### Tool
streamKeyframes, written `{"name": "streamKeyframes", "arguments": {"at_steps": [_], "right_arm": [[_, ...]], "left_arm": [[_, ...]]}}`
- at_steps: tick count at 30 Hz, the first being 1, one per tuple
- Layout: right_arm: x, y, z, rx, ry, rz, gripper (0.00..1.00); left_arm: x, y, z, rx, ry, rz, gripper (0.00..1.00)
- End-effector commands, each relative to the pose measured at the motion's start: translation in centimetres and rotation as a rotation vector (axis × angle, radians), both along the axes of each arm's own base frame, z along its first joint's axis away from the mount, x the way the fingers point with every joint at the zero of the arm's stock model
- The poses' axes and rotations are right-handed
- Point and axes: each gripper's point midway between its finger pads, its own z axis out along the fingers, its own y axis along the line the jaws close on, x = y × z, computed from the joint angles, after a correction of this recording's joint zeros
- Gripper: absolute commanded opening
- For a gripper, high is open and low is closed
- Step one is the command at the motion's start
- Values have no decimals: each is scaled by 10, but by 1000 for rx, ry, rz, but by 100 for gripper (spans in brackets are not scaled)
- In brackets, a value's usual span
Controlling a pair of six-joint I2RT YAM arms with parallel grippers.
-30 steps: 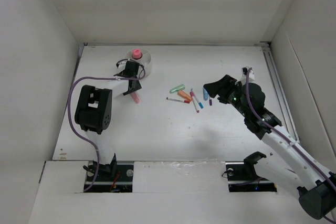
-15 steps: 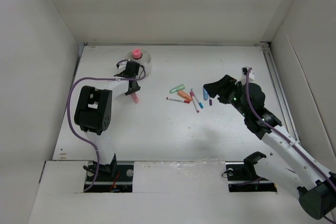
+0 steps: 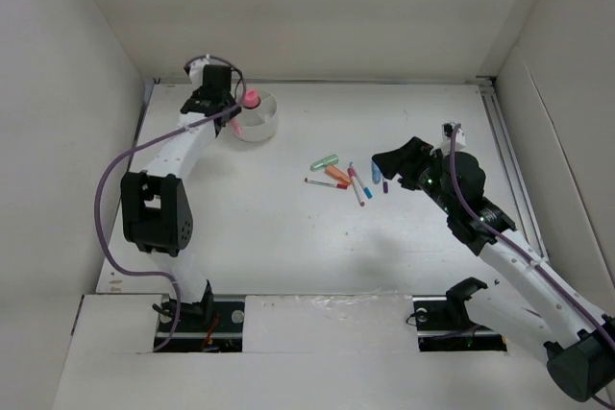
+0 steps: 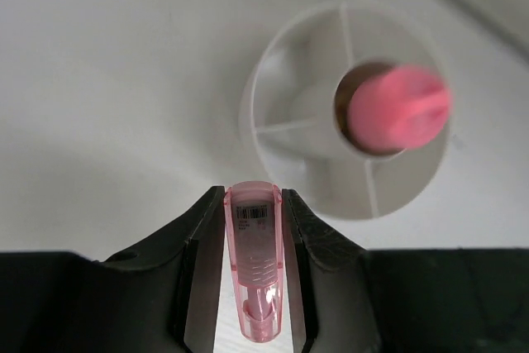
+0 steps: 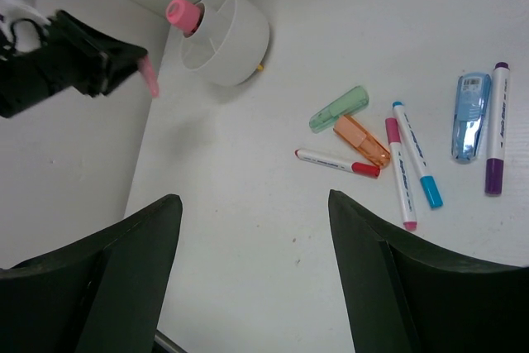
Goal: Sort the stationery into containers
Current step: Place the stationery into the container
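Just ahead of left gripper [image 4: 252, 204], pinching the pink block [image 4: 253, 270], lies the cup [image 4: 263, 80]; early release likely drops it outside the rim.

four pens [image 5: 416, 155], four blocks [image 5: 361, 140], one bottle [image 5: 183, 13], one cup [image 5: 240, 39]

Both arms looking alike: left arm [image 3: 154, 213] and right arm [image 3: 504, 256] showing white link shells w/ chunky black joint blocks. Thin purple cable [image 3: 99, 213] running along each. Fingers [image 4: 322, 241] showing matte black, smooth. Bases [image 3: 197, 319] showing black mounting plates.
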Motion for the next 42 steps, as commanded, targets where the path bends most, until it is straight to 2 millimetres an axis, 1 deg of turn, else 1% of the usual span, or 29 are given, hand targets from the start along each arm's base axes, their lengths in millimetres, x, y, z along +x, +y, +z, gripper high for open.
{"name": "streamKeyframes", "arguments": {"at_steps": [1, 2, 3, 5, 6, 9, 10, 11, 12, 14, 17, 21, 22, 23, 24, 25, 26, 27, 28, 29, 30, 31, 32, 34, 35, 36, 37, 40, 42], "right_arm": [[2, 6, 35, 41, -85, 19, 78], [2, 6, 35, 41, -85, 19, 78], [2, 6, 35, 41, -85, 19, 78], [2, 6, 35, 41, -85, 19, 78], [2, 6, 35, 41, -85, 19, 78], [2, 6, 35, 41, -85, 19, 78], [3, 7, 32, 36, -75, 19, 78], [5, 6, 34, 39, -84, 10, 78], [5, 6, 34, 39, -84, 10, 78], [5, 6, 34, 39, -84, 10, 78], [6, 5, 34, 37, -85, 1, 78], [4, 8, 34, 38, -85, 10, 78], [4, 8, 34, 38, -85, 10, 78], [4, 8, 34, 38, -85, 10, 78], [4, 8, 34, 38, -85, 10, 78], [4, 8, 34, 38, -85, 10, 78], [4, 8, 34, 38, -85, 10, 78], [5, 6, 34, 36, -85, 1, 78], [5, 6, 34, 36, -85, 1, 78], [5, 6, 34, 36, -85, 1, 78], [5, 6, 34, 36, -85, 1, 78], [5, 6, 34, 36, -85, 1, 78], [5, 6, 34, 36, -85, 1, 78], [5, 6, 34, 36, -85, 1, 78], [5, 6, 34, 36, -85, 1, 78], [6, 5, 34, 35, -86, -8, 78], [6, 5, 34, 35, -86, -8, 78], [4, 8, 34, 36, -86, 1, 78], [4, 8, 34, 36, -86, 1, 78]], "left_arm": [[12, 27, 67, 6, -118, 67, 7], [14, 31, 66, 8, -109, 76, 7], [17, 33, 69, 13, -118, 84, 7], [29, 44, 79, 23, -142, 108, 5], [31, 47, 80, 34, -140, 121, 5], [48, 50, 89, 54, -158, 137, 5], [55, 52, 82, 66, -147, 150, 4], [59, 55, 90, 77, -162, 167, 4], [61, 57, 90, 84, -165, 177, 3], [69, 62, 82, 113, -163, 200, 3], [77, 67, 79, 138, -178, 224, 2], [86, 63, 70, 202, -177, 251, 2], [90, 57, 74, 204, -194, 249, 2], [89, 59, 74, 209, -194, 257, 2], [94, 53, 67, 211, -185, 246, 2], [98, 52, 75, 204, -210, 249, 0], [100, 46, 70, 205, -205, 238, 0], [100, 48, 71, 214, -206, 250, 0], [103, 43, 66, 223, -203, 250, 0], [105, 44, 72, 233, -217, 257, 0], [108, 40, 66, 249, -207, 250, 0], [109, 42, 66, 257, -208, 261, 0], [110, 39, 70, 268, -221, 274, 0], [114, 41, 70, 290, -223, 275, 0], [115, 37, 60, 302, -208, 273, 0], [120, 37, 68, 302, -225, 273, 0], [121, 39, 68, 312, -228, 288, 0], [124, 29, 63, 337, -223, 274, 0], [129, 31, 61, 344, -238, 295, 0]]}}
